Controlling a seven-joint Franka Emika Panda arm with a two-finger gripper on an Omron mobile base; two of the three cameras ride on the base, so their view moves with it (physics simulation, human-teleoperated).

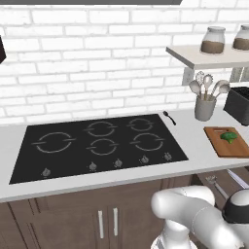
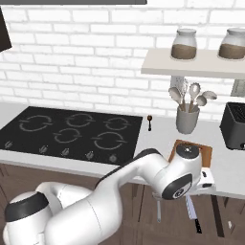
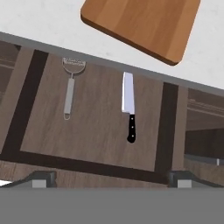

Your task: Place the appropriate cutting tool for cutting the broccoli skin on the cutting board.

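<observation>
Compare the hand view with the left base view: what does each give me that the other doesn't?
Hand view: the inside of the open drawer, with a metal peeler on one side and a black-handled knife on the other, lying apart, both below the claw.

Left base view: the broccoli on the cutting board, the black cooktop, the utensil pot, the toaster and the shelf jars.

Both: the cutting board on the white counter; the left base view also catches the peeler and the blade of the knife below the counter edge.
</observation>
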